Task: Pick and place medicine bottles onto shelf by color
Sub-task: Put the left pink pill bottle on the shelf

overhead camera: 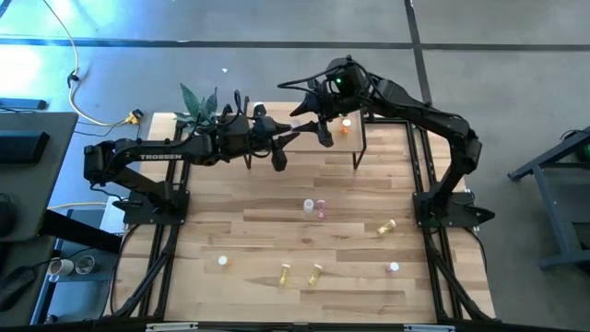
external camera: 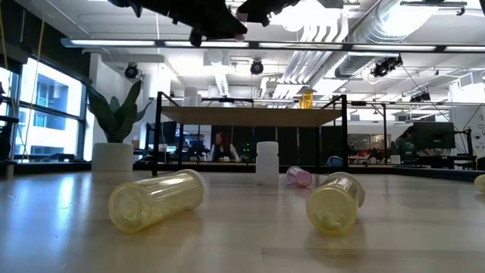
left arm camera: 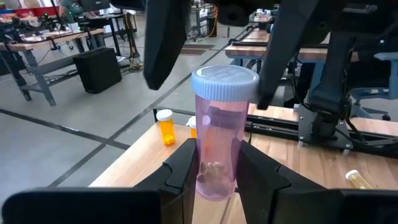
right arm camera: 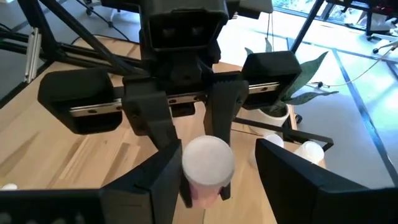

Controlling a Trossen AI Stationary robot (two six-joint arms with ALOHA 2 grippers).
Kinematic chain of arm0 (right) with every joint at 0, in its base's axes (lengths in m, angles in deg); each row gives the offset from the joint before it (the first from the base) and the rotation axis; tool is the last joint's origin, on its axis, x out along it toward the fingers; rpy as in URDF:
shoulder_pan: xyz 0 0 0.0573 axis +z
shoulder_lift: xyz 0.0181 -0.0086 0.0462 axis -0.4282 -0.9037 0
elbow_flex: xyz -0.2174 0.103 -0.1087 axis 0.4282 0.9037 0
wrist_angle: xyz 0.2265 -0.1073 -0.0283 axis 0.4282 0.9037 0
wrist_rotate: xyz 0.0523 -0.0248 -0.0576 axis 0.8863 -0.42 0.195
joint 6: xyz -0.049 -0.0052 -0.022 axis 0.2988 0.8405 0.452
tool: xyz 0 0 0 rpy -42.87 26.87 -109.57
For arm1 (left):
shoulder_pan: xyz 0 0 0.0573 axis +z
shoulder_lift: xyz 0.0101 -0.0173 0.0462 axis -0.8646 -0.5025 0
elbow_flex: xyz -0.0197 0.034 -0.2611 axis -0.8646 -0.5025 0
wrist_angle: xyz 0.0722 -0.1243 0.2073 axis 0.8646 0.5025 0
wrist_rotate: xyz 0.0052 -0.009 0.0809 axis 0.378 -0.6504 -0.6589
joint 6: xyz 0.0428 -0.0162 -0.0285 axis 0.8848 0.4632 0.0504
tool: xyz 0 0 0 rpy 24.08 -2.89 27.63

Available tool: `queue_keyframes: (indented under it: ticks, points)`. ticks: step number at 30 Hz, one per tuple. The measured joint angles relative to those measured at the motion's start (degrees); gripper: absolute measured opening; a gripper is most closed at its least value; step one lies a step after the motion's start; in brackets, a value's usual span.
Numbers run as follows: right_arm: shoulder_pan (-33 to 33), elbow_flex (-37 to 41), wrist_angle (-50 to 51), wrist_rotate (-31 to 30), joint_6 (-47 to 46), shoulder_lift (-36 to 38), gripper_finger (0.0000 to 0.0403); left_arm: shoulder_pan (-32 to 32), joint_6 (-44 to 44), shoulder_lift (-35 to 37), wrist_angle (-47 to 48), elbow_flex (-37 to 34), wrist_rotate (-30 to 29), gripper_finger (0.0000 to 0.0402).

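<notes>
Left wrist view: pink bottle [left arm camera: 216,134] stands clamped in left claw [left arm camera: 214,167].

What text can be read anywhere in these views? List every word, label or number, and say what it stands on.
"TROSSEN": white letters on the left arm, read in the high view.
The pink bottle shut in the left end effector bears a dark patch, perhaps a label; too blurred to read.
The orange bottle on the shelf shows no legible print.
Nothing else is readable.
</notes>
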Motion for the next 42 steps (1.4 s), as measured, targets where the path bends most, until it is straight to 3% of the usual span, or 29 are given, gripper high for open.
queue_keyframes:
  ticks: [17, 42]
  points:
    - [0.07, 0.00, 1.71, 0.03, -1.09, -0.06, 0.0193, 0.00, 0.02, 0.00, 1.05, 0.00, -1.44, 0.0081]
    - [0.28, -0.02, 1.33, -0.02, -3.06, -0.98, 0.0102, 0.00, 1.51, -0.02, 1.07, 0.02, -1.44, 0.0081]
